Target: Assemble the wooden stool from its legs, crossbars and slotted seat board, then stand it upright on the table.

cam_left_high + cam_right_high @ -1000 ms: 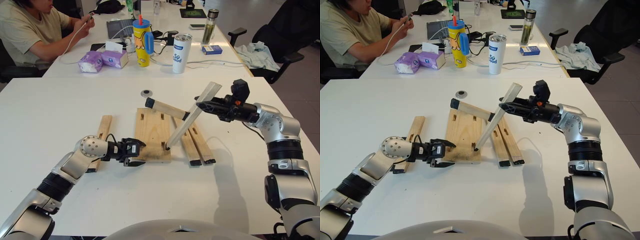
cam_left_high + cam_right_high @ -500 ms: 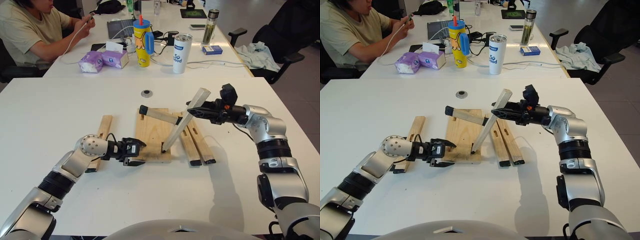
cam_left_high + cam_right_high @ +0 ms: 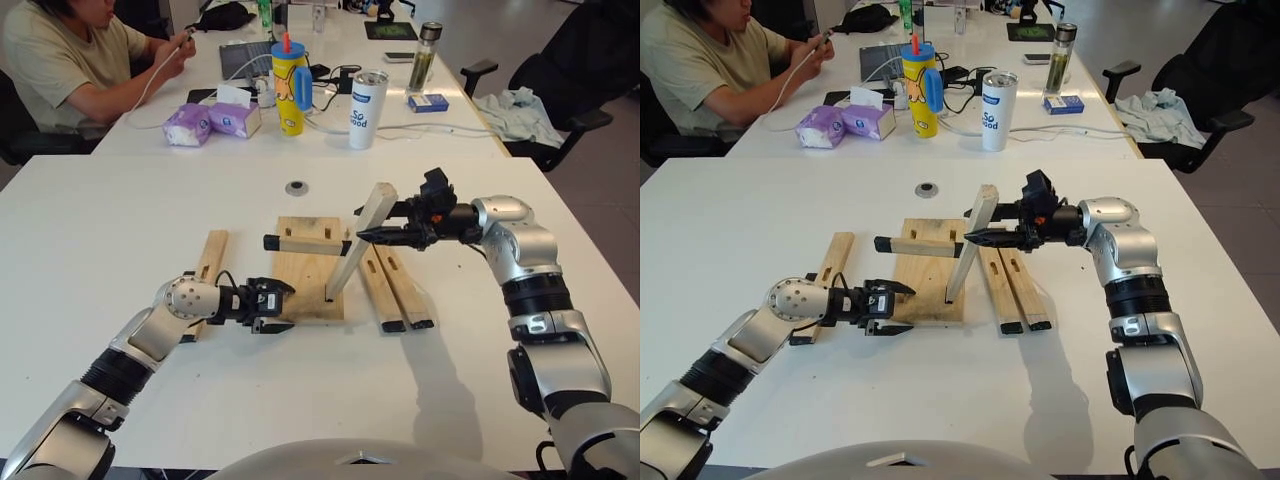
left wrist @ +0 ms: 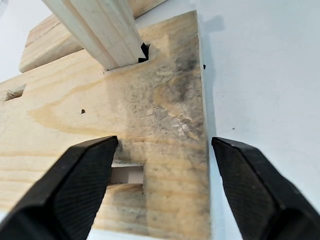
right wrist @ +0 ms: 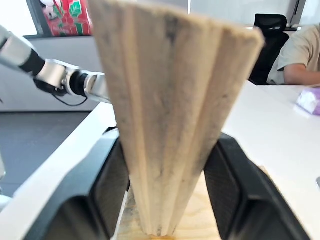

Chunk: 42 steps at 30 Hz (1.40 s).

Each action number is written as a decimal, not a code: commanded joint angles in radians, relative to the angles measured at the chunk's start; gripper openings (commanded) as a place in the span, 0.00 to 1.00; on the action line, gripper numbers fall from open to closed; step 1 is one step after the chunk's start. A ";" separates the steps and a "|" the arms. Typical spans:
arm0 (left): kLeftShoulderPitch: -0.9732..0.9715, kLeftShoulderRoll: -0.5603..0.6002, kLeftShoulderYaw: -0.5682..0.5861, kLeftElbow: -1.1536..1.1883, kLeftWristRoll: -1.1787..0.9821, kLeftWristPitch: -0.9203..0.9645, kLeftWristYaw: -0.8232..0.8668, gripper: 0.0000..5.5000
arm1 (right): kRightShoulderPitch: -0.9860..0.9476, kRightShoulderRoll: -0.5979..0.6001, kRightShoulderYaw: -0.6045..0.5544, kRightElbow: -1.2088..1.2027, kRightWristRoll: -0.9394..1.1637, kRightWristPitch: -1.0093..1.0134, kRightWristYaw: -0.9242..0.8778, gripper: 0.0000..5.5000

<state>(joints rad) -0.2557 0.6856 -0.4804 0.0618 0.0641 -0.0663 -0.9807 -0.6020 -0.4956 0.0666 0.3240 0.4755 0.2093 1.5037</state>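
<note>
The slotted seat board (image 3: 303,272) lies flat on the white table. A wooden leg (image 3: 358,243) stands tilted on it, its foot in a slot near the board's front right corner (image 3: 330,297). A crossbar (image 3: 303,243) juts from this leg toward the left, above the board. My right gripper (image 3: 374,235) is shut on the leg's upper part, which fills the space between the fingers (image 5: 107,185). My left gripper (image 3: 270,306) is open at the board's near edge; one finger (image 4: 75,185) is over a slot (image 4: 125,175), the other past the edge.
A loose wooden piece (image 3: 207,262) lies left of the board, and two more (image 3: 395,288) lie right of it. A cable grommet (image 3: 295,187) sits behind. Cups (image 3: 362,95), tissue packs (image 3: 210,120) and a seated person are at the far table.
My right gripper has moved left toward the board, bringing the leg more upright. The crossbar on it swung left with it. My left gripper stayed where it was.
</note>
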 commanded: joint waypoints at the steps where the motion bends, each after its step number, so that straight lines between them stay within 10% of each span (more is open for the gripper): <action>1: 0.111 -0.035 -0.090 0.044 0.074 0.096 -0.005 0.63 | 0.118 -0.019 0.035 -0.070 -0.130 -0.091 -0.121 0.37; 29: 0.137 -0.099 -0.051 0.098 0.121 0.222 0.167 0.63 | 0.242 -0.186 -0.028 -0.185 -0.205 -0.018 -0.323 0.63; 42: 0.123 -0.080 0.010 0.129 0.111 0.203 0.177 0.63 | 0.633 0.137 -0.138 -0.825 -0.111 0.622 -1.006 0.63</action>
<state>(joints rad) -0.2231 0.5571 -0.4409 0.1124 0.1167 0.0442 -0.7826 0.0038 -0.3911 -0.0708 -0.4226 0.3408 0.7706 0.5472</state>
